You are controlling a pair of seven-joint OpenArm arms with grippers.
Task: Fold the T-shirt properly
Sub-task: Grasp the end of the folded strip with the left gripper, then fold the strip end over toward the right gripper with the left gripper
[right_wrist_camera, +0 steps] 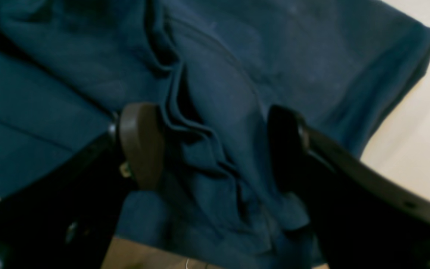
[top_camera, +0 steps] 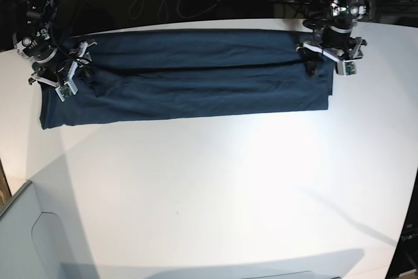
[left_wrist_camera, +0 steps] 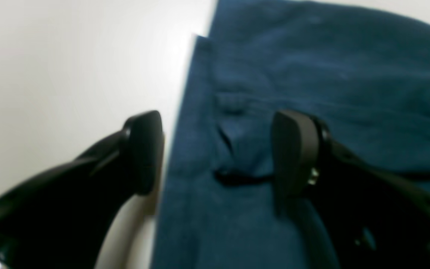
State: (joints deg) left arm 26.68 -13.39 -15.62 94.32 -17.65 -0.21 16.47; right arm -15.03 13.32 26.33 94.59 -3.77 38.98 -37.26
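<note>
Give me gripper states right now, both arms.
Left gripper: open, holding nothing, straddling the T-shirt edge.
Right gripper: open, holding nothing, over bunched folds.

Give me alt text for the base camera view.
A dark navy T-shirt, folded into a long band, lies across the far side of a white table. Two black robot arms hang over its ends, the left gripper and right gripper both open.
</note>
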